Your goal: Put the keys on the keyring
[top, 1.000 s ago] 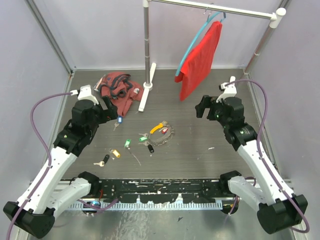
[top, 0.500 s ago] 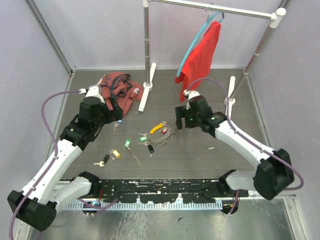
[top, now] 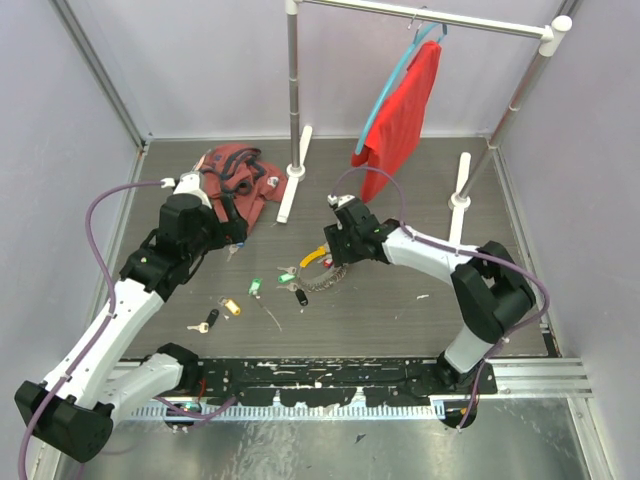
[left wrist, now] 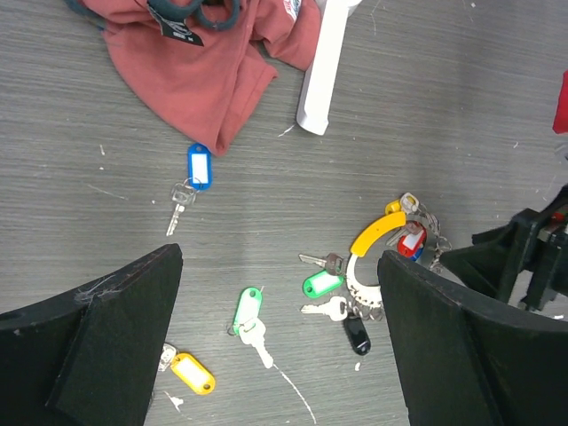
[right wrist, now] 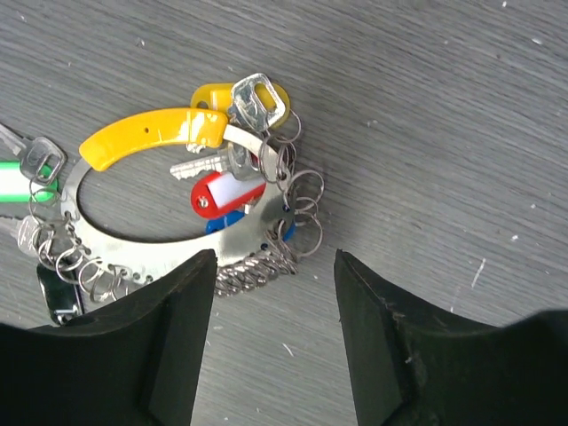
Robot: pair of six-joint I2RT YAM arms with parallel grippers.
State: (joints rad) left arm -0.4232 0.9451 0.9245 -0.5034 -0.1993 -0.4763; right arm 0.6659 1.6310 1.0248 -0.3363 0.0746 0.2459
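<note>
In the middle of the bench (top: pixel 400 300) lies the keyring (right wrist: pixel 151 131), a flat silver band with a yellow grip and a fringe of small split rings. A few keys are already on it, among them a red-tagged key (right wrist: pixel 229 191). The right gripper (right wrist: pixel 273 266) hovers just above its right edge, jaws moderately apart with nothing between them. The left gripper (left wrist: pixel 280 266) hangs over the left part of the bench, jaws wide and empty. Other keys lie loose: a blue-tagged key (left wrist: pixel 197 167) beside the near edge of the red cloth (left wrist: pixel 195 71), then a green-tagged key (left wrist: pixel 247 311) and a yellow-tagged key (left wrist: pixel 193 373) nearer still.

The band looks thin and sits flush on the bench, so the right gripper may skid across it and shove it left into the tagged keys instead of lifting it. It may also pinch only the little split rings, leaving the ring dangling and swinging. The blue-tagged key sits close enough to the cloth that a careless grasp could catch fabric too. If both arms crowd the middle, they may collide.
</note>
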